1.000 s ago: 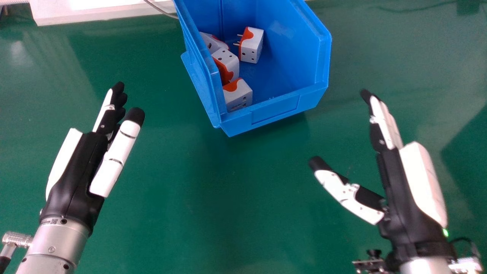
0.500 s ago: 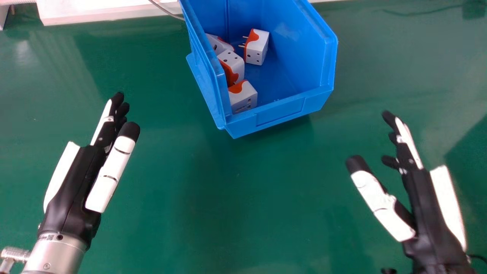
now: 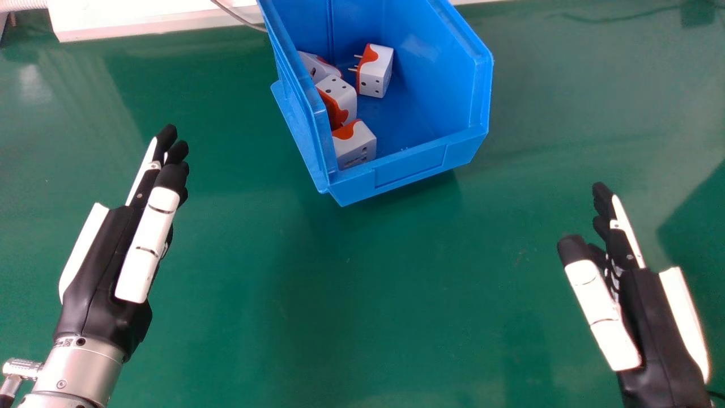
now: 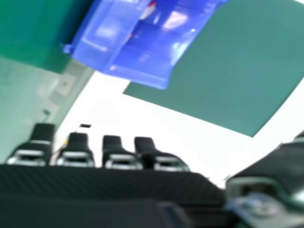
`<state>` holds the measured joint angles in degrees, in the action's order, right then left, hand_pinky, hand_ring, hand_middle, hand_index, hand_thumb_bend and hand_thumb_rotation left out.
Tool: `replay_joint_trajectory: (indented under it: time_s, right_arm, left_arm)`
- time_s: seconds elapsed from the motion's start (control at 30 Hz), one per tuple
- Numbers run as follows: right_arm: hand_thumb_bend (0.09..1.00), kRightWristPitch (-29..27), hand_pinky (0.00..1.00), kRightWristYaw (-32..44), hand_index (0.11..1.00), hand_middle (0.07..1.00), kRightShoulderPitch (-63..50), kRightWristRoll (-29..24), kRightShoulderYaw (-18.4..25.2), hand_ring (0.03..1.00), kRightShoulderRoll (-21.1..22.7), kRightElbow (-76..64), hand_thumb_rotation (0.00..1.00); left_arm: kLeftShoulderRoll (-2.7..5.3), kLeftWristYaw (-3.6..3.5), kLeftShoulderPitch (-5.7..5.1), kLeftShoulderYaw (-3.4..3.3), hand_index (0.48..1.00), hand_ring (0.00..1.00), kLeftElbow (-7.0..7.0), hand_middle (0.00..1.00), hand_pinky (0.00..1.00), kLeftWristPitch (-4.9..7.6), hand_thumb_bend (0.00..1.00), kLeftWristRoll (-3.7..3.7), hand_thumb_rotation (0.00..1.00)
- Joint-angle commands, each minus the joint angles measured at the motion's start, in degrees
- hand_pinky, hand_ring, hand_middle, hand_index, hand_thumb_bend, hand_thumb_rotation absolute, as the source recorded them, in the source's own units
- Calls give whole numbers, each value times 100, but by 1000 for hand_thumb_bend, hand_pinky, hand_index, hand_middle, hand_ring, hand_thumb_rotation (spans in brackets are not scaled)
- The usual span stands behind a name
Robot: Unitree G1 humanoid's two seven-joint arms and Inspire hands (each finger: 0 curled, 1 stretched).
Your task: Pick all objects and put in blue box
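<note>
In the head view my left hand [image 3: 107,272] is open and empty, left of the blue box [image 3: 412,165]. My right hand [image 3: 651,323] is also open and empty at the lower right, apart from the box. Inside the box lie several white and orange plug adapters: one adapter [image 3: 374,76] with its pins pointing left, and others, such as a front adapter [image 3: 358,148] and a middle adapter [image 3: 343,97], along the left wall. The right hand view has the blue box [image 4: 142,52] beyond the fingertips of my right hand [image 4: 109,190].
The box stands on a green table [image 3: 340,306] between and beyond the hands. Behind it at the upper left are a white ledge [image 3: 141,17] and a thin grey cable [image 3: 238,17].
My right hand has moved outward to the right and down in the head view, its thumb now closer to its fingers. The left hand has shifted slightly; the adapters stay in the box.
</note>
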<state>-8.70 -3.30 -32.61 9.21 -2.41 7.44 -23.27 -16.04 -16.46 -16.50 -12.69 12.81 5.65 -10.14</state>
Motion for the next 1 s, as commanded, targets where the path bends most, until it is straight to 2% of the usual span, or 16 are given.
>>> replay_joint_trajectory:
  time_s: [0.0, 0.1, 0.23, 0.33, 0.43, 0.53, 0.67, 0.73, 0.83, 0.9, 0.97]
  right_arm:
    - [435, -165, 962, 28, 980, 1000, -11, -62, 81, 999, -28, -94, 990]
    - [436, -161, 965, 88, 982, 1000, -1, -131, 145, 1000, -35, -88, 996]
    - [437, -168, 968, 206, 984, 1000, 73, -294, 276, 1000, -22, -13, 999]
    - [436, -127, 969, 281, 984, 1000, 112, -380, 383, 1000, -12, 9, 1000]
    - [436, -88, 968, 316, 985, 1000, 124, -382, 432, 1000, -40, -2, 1000]
    - [435, -49, 963, 325, 985, 1000, 120, -381, 444, 1000, -86, -32, 1000]
    - [418, -22, 947, 363, 985, 1000, 134, -463, 441, 1000, -131, -20, 1000]
    - [409, -16, 943, 399, 985, 1000, 129, -508, 446, 1000, -127, -16, 1000]
    - [404, 20, 942, 478, 985, 1000, 113, -592, 485, 1000, -106, -33, 1000]
    - [403, 63, 941, 532, 985, 1000, 82, -649, 528, 1000, -99, -85, 1000]
    - [403, 103, 940, 568, 984, 1000, 52, -699, 583, 1000, -96, -121, 999]
  left_arm:
    - [13, 15, 44, -92, 1000, 1000, 25, 1000, 1000, 25, 442, -80, 1000]
    - [25, 13, 57, -118, 1000, 1000, -8, 1000, 1000, 5, 432, -151, 1000]
    - [89, 49, 96, -127, 1000, 1000, -10, 1000, 1000, -68, 427, -258, 1000]
    - [154, 108, 55, -136, 1000, 1000, 93, 997, 1000, -135, 416, -258, 1000]
    - [189, 132, 2, -146, 1000, 999, 161, 991, 1000, -160, 397, -226, 1000]
    - [181, 138, -72, -166, 1000, 996, 215, 987, 1000, -157, 392, -198, 1000]
    - [122, 88, -102, -179, 1000, 987, 255, 976, 1000, -189, 391, -215, 1000]
    - [105, 73, -80, -133, 1000, 983, 270, 971, 1000, -213, 393, -169, 1000]
    - [69, 54, -39, -42, 1000, 978, 295, 965, 989, -239, 401, -30, 1000]
    - [30, 35, -48, -33, 1000, 971, 331, 958, 972, -259, 409, 35, 1000]
    - [-15, 9, -66, -53, 1000, 964, 363, 951, 957, -289, 419, 75, 1000]
